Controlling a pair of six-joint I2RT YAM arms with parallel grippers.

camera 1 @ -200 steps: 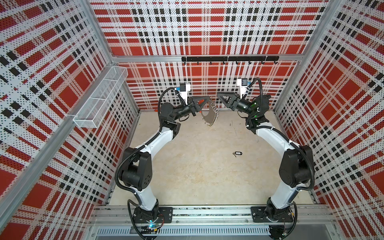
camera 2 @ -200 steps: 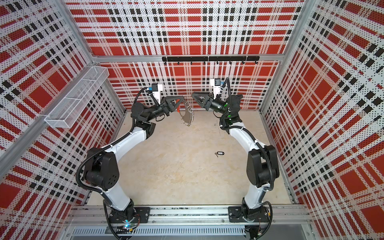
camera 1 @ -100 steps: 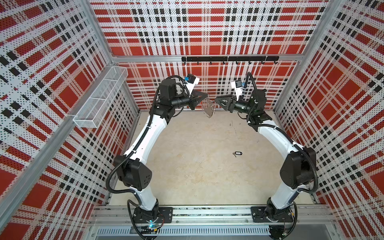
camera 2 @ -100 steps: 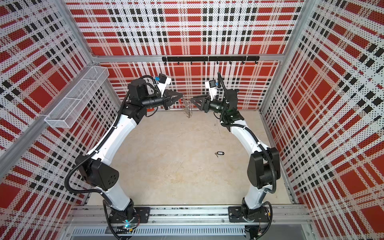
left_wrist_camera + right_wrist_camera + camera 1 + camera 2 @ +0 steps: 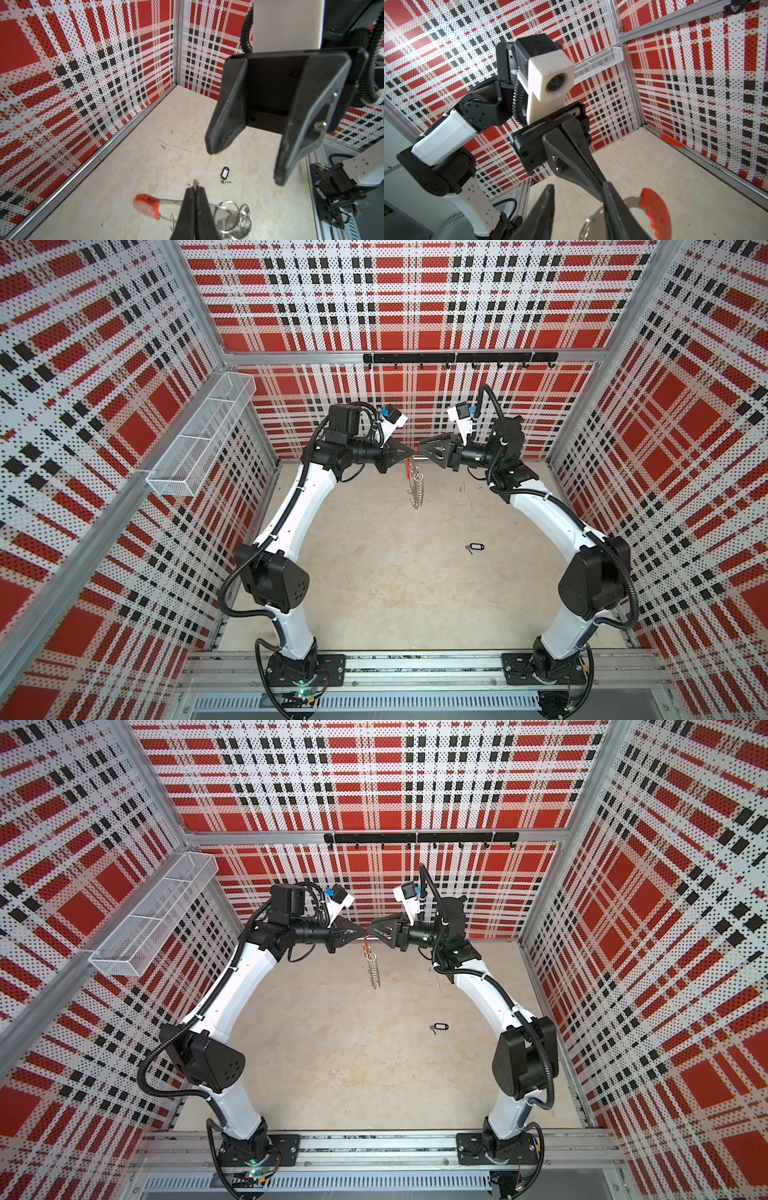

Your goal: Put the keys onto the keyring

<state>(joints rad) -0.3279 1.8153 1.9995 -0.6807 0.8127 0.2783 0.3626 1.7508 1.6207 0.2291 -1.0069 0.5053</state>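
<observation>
The left tool (image 5: 195, 188) pinches the keyring (image 5: 417, 486) by its band, holding it in the air above the far end of the counter (image 5: 374, 580). The right tool (image 5: 248, 164) faces it close by, fingers spread and gripping nothing. The keys (image 5: 475, 548) lie on the counter's right side, well apart from the keyring.

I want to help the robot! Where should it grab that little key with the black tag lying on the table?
Probably best to grab the black tag, not the tiny key. The tag lies flat on the table and is the bigger part, so come straight down from above and pinch across its narrow sides.
</observation>
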